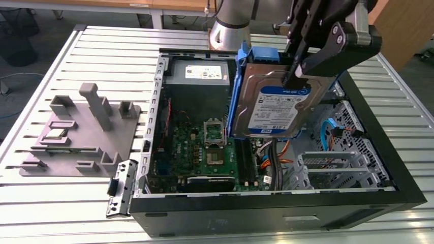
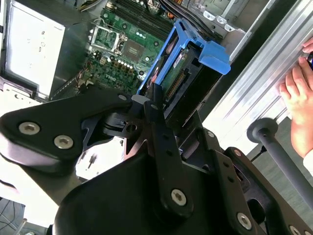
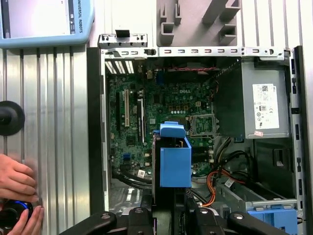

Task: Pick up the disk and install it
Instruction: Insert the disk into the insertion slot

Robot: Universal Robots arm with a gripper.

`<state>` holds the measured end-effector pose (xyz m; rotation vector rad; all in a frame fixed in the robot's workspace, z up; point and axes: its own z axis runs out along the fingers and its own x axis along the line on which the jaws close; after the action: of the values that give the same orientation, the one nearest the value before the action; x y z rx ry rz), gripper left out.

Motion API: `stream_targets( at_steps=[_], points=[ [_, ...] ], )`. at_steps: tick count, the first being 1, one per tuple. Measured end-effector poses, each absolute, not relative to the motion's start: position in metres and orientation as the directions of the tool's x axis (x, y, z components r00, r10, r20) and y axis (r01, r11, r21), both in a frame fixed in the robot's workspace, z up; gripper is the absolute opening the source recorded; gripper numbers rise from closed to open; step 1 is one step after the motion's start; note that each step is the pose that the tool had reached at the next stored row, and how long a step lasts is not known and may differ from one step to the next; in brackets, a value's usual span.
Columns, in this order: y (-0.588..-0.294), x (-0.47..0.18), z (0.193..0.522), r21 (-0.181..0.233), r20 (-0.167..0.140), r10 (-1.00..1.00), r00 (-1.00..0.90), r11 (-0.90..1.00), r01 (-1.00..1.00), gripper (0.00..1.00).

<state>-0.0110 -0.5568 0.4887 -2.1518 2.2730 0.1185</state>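
We see the disk (image 1: 278, 109) standing on its edge, right of the middle of the exterior view, over the open computer case (image 1: 271, 206). The gripper (image 1: 296, 76) has its fingers shut tight on the disk's top. We think it could slip, or bump the green board (image 1: 203, 147) and wires (image 1: 275, 155). The case is narrow; open room is above.

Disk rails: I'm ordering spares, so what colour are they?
Blue; the disk rails show best in the first wrist view.
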Motion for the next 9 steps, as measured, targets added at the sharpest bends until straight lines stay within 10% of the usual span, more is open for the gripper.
stream_targets(
  at_steps=[9],
  points=[
    [-0.557, 0.003, 0.489, 0.049, -0.059, -0.997, -0.056, 0.053, -0.997, 0.35]
  ],
)
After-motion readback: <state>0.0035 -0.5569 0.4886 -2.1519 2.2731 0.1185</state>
